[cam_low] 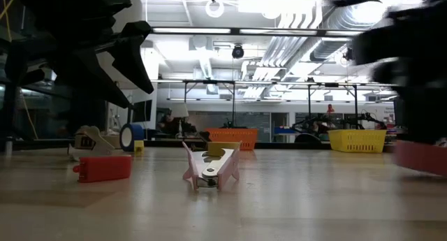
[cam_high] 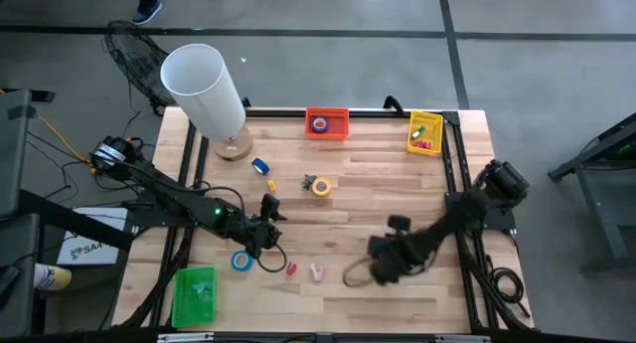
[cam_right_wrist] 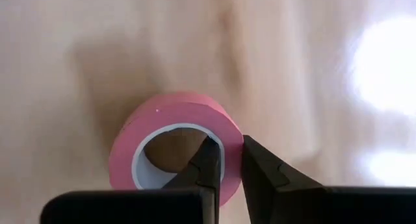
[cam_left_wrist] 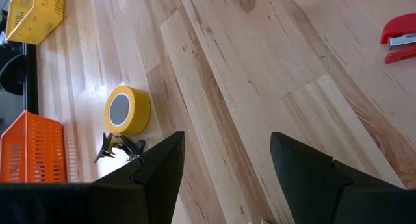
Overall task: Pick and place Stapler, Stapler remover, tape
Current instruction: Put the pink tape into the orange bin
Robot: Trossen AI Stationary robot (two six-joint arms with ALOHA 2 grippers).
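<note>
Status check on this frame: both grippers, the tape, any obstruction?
Right gripper shut on pink tape roll, one finger inside the ring. Left gripper open, empty, above bare wood. Yellow tape roll untouched. Nothing in the way.

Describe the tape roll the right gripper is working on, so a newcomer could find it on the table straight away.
Start from the wooden table and go to its front edge, right of centre, where the right gripper is shut on a tape roll's wall. That is the pink tape roll. The yellow roll and blue roll lie elsewhere, ungripped.
</note>
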